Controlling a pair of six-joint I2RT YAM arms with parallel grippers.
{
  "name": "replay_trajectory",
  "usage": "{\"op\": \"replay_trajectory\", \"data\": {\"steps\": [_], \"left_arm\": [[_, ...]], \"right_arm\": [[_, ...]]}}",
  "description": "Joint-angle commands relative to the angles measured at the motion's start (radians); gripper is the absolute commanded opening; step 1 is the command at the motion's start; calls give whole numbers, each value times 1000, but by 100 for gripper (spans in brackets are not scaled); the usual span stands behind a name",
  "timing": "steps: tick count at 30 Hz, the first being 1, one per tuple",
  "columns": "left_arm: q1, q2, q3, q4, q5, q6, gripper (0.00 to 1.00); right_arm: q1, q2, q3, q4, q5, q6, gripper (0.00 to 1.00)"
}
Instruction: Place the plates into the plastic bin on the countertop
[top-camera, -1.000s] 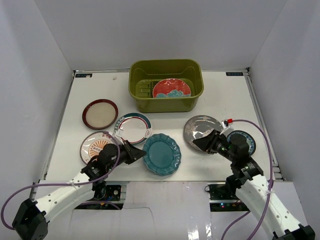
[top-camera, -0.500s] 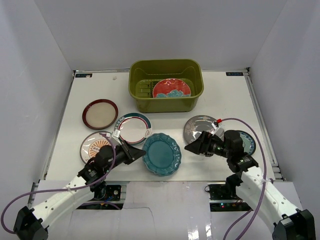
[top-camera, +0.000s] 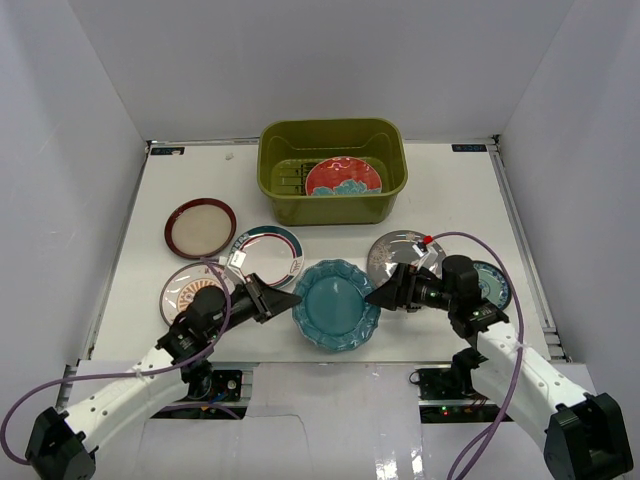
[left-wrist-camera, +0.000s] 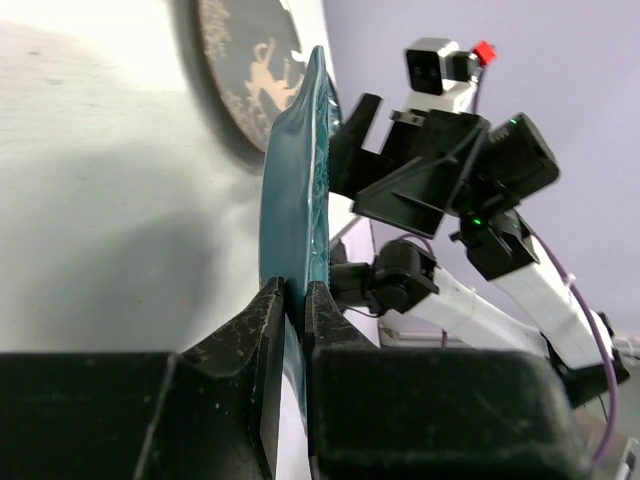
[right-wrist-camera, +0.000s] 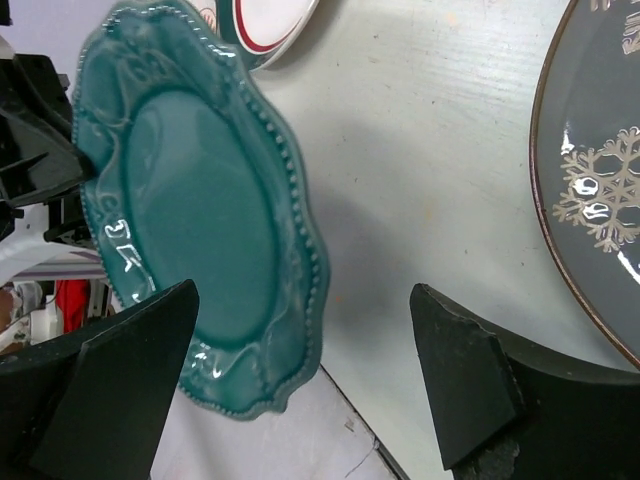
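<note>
You work inside plain white walls (top-camera: 320, 60) on three sides, softly and evenly lit, closing round the flat white countertop (top-camera: 450, 195).

Scalloped teal plate (top-camera: 336, 305) raised, tilted; red-and-teal plate (top-camera: 343, 176) lies in the olive bin (top-camera: 330, 210); maroon-rimmed plate (top-camera: 200, 228), teal-rimmed plate (top-camera: 270, 255), sunburst plate (top-camera: 185, 288), grey plate (top-camera: 395, 252), light-blue plate (top-camera: 492, 280) flat on the table (top-camera: 450, 190)

My left gripper (top-camera: 290, 298), pinching the teal plate (top-camera: 335, 305) by its rim, has pushed to the right and tipped the plate up off the counter (top-camera: 450, 190). The plate now sits farther right and is tilted. My right gripper (top-camera: 375, 297) has left the near edge of the grey plate (top-camera: 397, 250), swung left to the teal plate's right rim, and spread its jaws wide. With that arm shifted, more of the small blue plate (top-camera: 494, 284) shows.
</note>
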Motion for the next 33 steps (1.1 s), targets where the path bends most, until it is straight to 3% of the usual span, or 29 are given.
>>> {"op": "replay_trajectory", "data": {"steps": [1, 3, 6, 7, 9, 10, 11, 12, 14, 15, 16, 19, 24, 33], "left_arm": [[-4, 29, 92, 280, 97, -52, 0], [-4, 57, 100, 326, 112, -56, 0], [-4, 102, 122, 352, 134, -46, 0], [-4, 109, 130, 355, 137, -42, 0], [-2, 132, 147, 344, 137, -16, 0], [-2, 140, 173, 329, 132, -3, 0], [-2, 154, 188, 284, 122, 34, 0], [-2, 158, 207, 257, 115, 59, 14], [-2, 171, 273, 150, 86, 150, 32], [-2, 178, 329, 48, 68, 186, 49], [-2, 183, 362, -6, 46, 224, 59], [-2, 204, 451, -231, -81, 358, 78], [-2, 211, 547, -399, -280, 476, 93], [-2, 195, 506, -470, -366, 534, 96]], "right_arm": [[6, 11, -2, 71, -19, -20, 94], [6, 26, -3, 88, -43, -8, 98], [4, 33, -23, 183, -111, 62, 82], [4, 36, -29, 251, -124, 87, 60], [6, 40, -28, 292, -144, 127, 38], [4, 45, -20, 300, -145, 148, 20], [4, 46, -11, 300, -140, 153, 12], [4, 46, 15, 297, -137, 156, 8], [4, 48, 47, 283, -125, 165, 8], [4, 49, 88, 281, -119, 168, 8], [4, 51, 113, 278, -109, 174, 8], [4, 84, 247, 269, -74, 176, 8], [-5, 224, 516, 272, 7, 173, 8], [-88, 701, 1002, 287, 82, 171, 8]]}}
